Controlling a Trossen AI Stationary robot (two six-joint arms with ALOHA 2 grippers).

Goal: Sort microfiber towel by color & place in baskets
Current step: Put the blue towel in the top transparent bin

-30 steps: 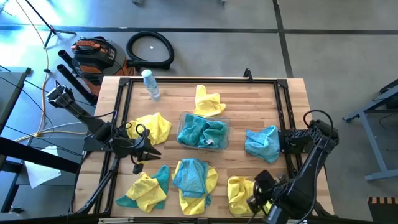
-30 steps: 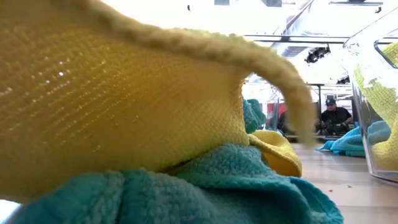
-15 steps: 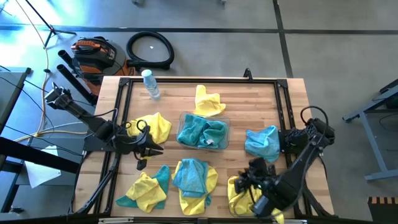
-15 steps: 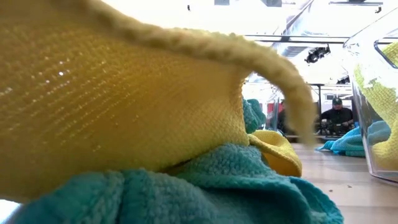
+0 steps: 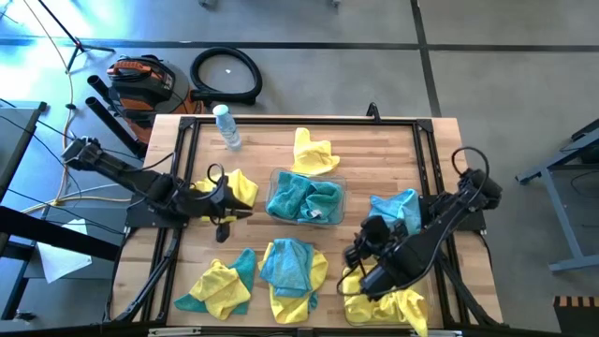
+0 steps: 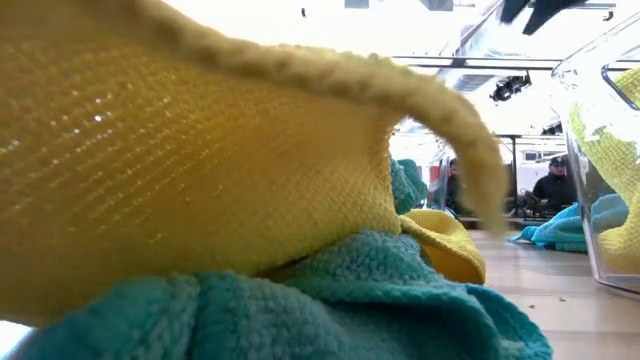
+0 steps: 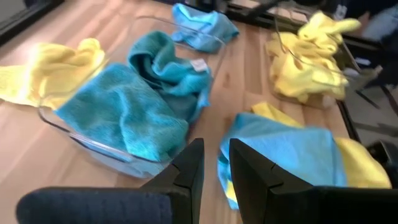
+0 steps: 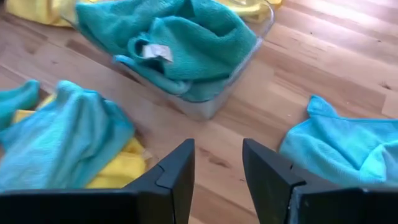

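- High view: wooden table [image 5: 374, 159] with a clear basket [image 5: 339, 187] at centre, full of teal towels [image 5: 304, 198].
- Second basket [image 5: 348, 281] at about 5 o'clock from centre holds yellow towels [image 5: 402, 304]; the right arm covers much of it.
- Loose cloths: yellow towel [image 5: 314, 152] at 12 o'clock of the centre basket, teal towel [image 5: 398, 211] at 3 o'clock, teal-on-yellow pile [image 5: 292, 267] at 6 o'clock, yellow-and-teal pile [image 5: 220, 285] at 7 o'clock, yellow towel by the left arm [image 5: 241, 185] at 9 o'clock.
- Clear plastic bottle [image 5: 226, 126] stands at the table's 11 o'clock corner.
- Left gripper [image 5: 245, 214] hovers just at 9 o'clock of the centre basket, over bare wood.
- Left wrist view: left fingers [image 7: 189, 171] a narrow gap apart, nothing between them; teal-filled basket [image 7: 217, 46] and teal-on-yellow pile [image 7: 280, 152] ahead, yellow-filled basket [image 7: 308, 59] farther off.
- Right gripper [image 5: 354, 255] sits between the teal-on-yellow pile and the yellow basket.
- Right wrist view: right fingers [image 8: 177, 171] parted, empty, above bare wood; centre basket [image 8: 239, 84] with a white tag [image 8: 154, 53] on a teal cloth, which the high view barely resolves.
- Low view: blocked by a close yellow cloth [image 6: 180, 150] over a teal cloth [image 6: 330, 300]; basket wall [image 6: 600, 150] at the edge; a person [image 6: 553, 185] in the room far behind, seen in no other view.
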